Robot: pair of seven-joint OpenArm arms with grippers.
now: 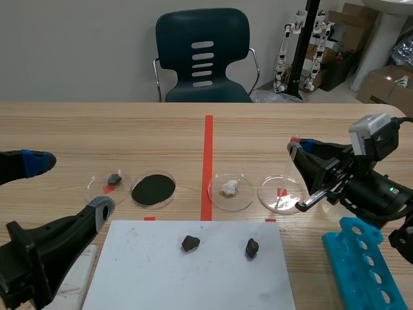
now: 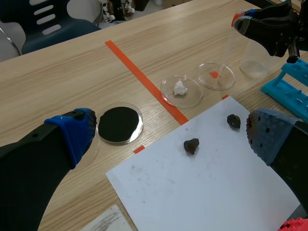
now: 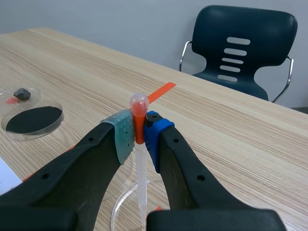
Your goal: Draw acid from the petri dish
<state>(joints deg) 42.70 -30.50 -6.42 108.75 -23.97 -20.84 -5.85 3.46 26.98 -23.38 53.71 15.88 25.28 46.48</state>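
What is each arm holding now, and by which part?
The right jaws pinch a pipette by its orange upper part, just below the rounded end. The left jaws are open and hold nothing.

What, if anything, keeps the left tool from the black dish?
Probably nothing, so yes: the left tool is open, the black dish lies just ahead, and the right tool holds its pipette at the far dish.

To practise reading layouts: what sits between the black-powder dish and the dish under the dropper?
The white-lump dish and a red tape line, in the scene view.
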